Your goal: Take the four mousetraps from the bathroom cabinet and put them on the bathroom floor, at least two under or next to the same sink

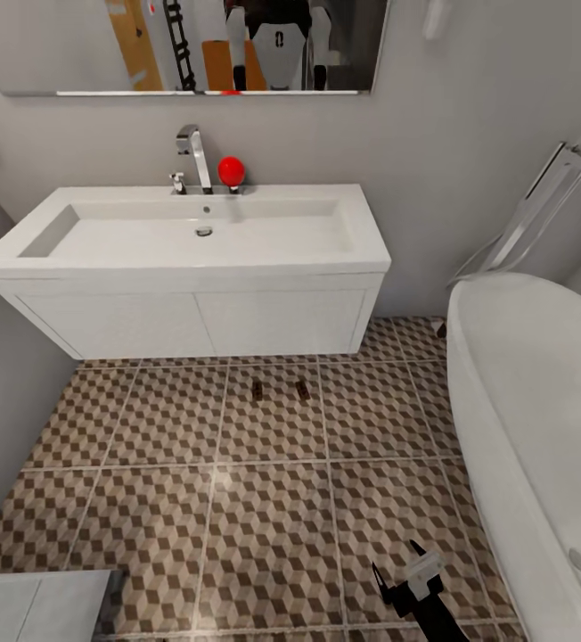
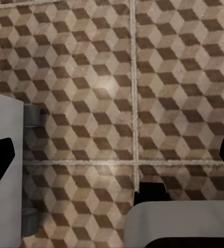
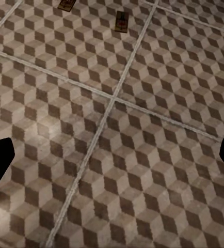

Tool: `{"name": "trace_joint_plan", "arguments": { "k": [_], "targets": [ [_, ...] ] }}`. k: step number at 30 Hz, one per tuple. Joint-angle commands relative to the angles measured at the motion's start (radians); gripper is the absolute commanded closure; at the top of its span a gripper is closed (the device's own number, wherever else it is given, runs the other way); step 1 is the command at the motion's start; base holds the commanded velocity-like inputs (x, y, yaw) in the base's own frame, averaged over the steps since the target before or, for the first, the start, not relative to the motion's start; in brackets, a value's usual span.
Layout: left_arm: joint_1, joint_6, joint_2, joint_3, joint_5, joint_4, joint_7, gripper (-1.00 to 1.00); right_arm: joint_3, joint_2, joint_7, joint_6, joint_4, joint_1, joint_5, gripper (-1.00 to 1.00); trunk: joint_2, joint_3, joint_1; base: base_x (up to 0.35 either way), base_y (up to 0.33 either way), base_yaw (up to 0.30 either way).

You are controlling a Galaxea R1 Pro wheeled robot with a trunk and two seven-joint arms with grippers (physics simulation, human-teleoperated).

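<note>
Our right end effector [image 1: 408,571] hangs low over the bathroom floor [image 1: 264,526] beside the bathtub [image 1: 540,428], fingers spread wide and empty. Our left end effector [image 2: 112,155] likewise gapes wide above the tiles. Two mousetraps [image 1: 279,390] lie side by side just before the sink [image 1: 192,259].

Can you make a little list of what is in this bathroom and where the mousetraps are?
room: bathroom
floor: cube-pattern tiles
sink: white, on the wall, with a tap and a red ball
bathtub: white, at the right
mousetraps: two on the floor just before the sink
right gripper: open, holding nothing
left gripper: open above the tiles
</note>
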Motion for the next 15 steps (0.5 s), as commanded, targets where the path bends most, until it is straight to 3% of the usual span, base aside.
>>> {"name": "trace_joint_plan", "arguments": {
  "k": [1, 15],
  "targets": [
    [-0.001, -0.005, -0.001, -0.009, 0.003, 0.003, 0.005, -1.0, 0.001, 0.0, -0.008, -0.001, 0.0, 0.0, 0.01, -1.0, 0.007, 0.003, -0.004, 0.0, 0.0, 0.0],
    [-0.001, -0.004, -0.002, -0.009, 0.003, 0.003, 0.005, -1.0, 0.001, 0.0, -0.007, -0.001, 0.001, 0.0, 0.01, -1.0, 0.105, 0.047, -0.058, 0.0, 0.0, 0.0]
  ]
}}
